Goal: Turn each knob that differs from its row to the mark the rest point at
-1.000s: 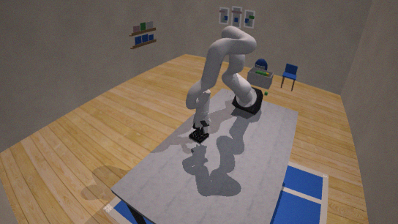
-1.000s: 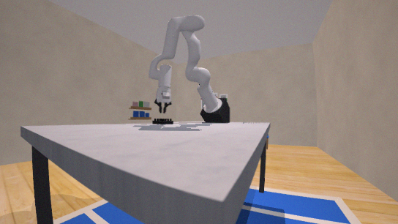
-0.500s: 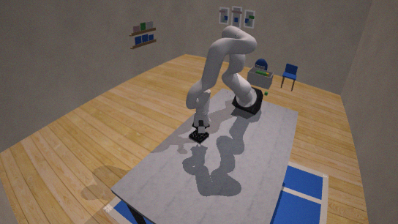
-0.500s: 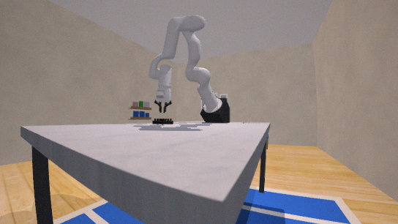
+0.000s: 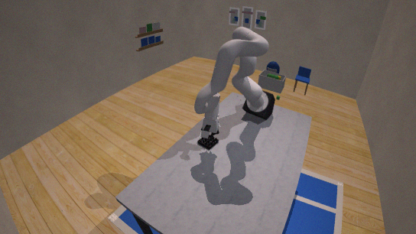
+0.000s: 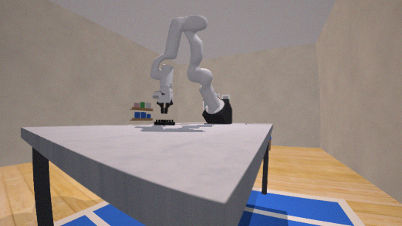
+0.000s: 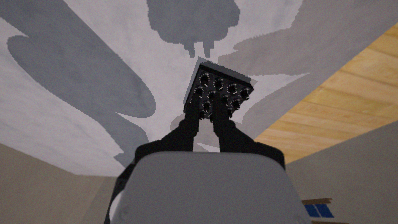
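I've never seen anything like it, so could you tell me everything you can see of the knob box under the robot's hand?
The knob box is a flat, black, squarish block, perhaps plastic, with short dark knobs in rows, ringed by pale marks. It sits level on the grey table. The gripper hangs above without touching it. The knobs' directions are too small to read.

Top view, by clock face: three framed pictures [image 5: 247, 17], 1 o'clock; two wall shelves [image 5: 149, 34] [image 6: 141, 109], 11 o'clock, each bearing three items; one grey bin [image 5: 271, 83] and one four-legged blue chair [image 5: 303, 79], 2 o'clock.
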